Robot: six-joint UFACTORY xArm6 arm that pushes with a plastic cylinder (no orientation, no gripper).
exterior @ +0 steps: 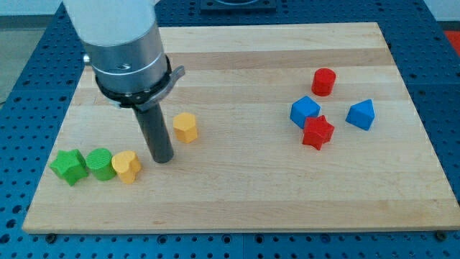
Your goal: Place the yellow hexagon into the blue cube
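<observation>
Tip is set just left-below yellow hexagon – no jaws, nothing gripped, apparently not touching – prob. placed for a rightward push toward blue cube, well apart at view's right beside red star.

Pale wooden desk: light board, visible straight grain, smooth, low satin sheen.

Yellow plastic hexagon block: matt, smooth faces.

Blue plastic cube: matt, smooth, uniform colour.

Red plastic star block, red plastic cylinder, blue plastic wedge-like block, yellow plastic heart-like block, green plastic cylinder, green plastic star block: same matt plastic look.

Dark rod ending in my tip: smooth, dull black finish, faint gloss.

Grey metal collar: brushed look, soft sheen.

Blue perforated base: painted-metal look, semi-matt.
</observation>
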